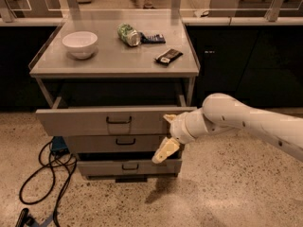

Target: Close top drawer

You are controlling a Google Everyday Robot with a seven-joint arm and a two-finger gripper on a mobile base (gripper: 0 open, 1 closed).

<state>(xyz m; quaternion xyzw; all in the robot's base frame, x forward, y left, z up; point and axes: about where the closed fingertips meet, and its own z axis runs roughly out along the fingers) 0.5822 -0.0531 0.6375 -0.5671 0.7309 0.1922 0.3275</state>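
Beside right end of top drawer (94, 122): gripper (162, 138), jaws spread wide, gripping nothing, upper finger (169, 118) at panel edge. Below tabletop (113, 66): top drawer partly pulled out, projecting past two lower drawers (94, 144). On tabletop: bowl (79, 44), can (129, 34)
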